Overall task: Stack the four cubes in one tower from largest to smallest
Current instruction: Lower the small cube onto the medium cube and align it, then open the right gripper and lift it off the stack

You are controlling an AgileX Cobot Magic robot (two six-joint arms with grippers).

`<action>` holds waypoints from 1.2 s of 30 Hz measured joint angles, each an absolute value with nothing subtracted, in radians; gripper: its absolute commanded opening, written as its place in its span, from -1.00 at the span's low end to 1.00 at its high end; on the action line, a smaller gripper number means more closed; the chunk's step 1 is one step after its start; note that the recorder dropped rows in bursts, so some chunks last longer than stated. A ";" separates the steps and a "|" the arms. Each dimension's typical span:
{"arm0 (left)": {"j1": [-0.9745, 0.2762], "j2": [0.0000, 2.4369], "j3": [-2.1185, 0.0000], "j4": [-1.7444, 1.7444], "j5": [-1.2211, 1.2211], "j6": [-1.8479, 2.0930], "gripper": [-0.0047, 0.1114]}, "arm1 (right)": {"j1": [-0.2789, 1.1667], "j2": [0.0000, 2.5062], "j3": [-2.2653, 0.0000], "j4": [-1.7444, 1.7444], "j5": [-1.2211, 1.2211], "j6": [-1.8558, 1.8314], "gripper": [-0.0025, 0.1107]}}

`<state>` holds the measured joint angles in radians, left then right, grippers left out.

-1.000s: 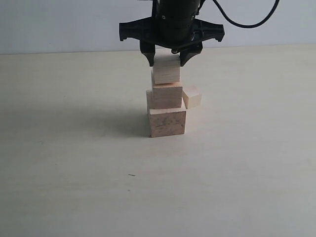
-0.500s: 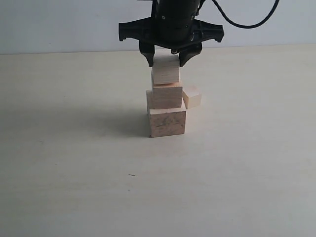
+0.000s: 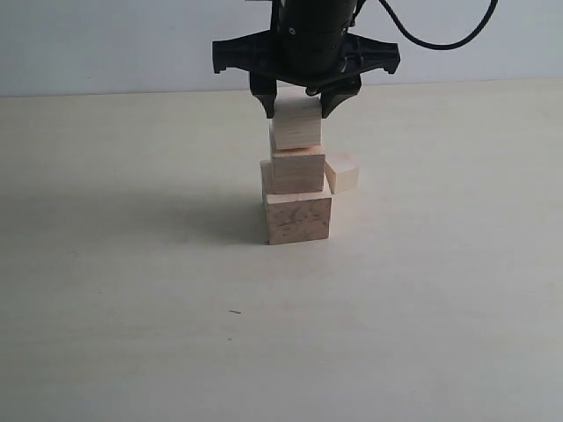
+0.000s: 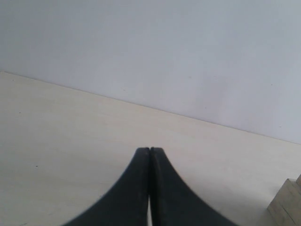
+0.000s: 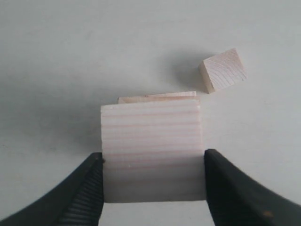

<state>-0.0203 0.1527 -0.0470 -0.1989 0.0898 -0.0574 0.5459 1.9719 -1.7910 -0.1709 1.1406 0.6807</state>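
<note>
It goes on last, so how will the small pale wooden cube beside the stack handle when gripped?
The small pale wooden cube shows end grain, so probably stiff and light. Its flat faces should keep it from rolling. It lies skewed, so jaws may twist it.

Raw pale wood, matt, unvarnished: top cube [image 5: 153, 150] has fine straight pinkish grain, bottom cube [image 3: 298, 220] darker speckled grain, small loose cube [image 5: 223, 70] curved end-grain rings. Black matt plastic on right gripper fingers [image 5: 82, 197] (inner pad ribbed). Table [image 3: 132, 308] pale, smooth, matt.
</note>
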 measured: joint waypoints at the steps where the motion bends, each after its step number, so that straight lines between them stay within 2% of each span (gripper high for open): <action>1: -0.020 0.153 -0.047 -0.199 0.090 -0.057 -0.92 | 0.546 1.972 -1.791 -0.171 1.141 0.681 0.02; 10: -0.020 0.153 -0.047 -0.199 0.090 -0.057 -0.92 | 0.546 1.972 -1.791 -0.171 1.141 0.666 0.24; 29: -0.020 0.153 -0.047 -0.199 0.090 -0.057 -0.92 | 0.546 1.972 -1.791 -0.171 1.141 0.662 0.24; 36: -0.020 0.153 -0.047 -0.199 0.090 -0.057 -0.92 | 0.546 1.972 -1.791 -0.199 1.128 0.673 0.12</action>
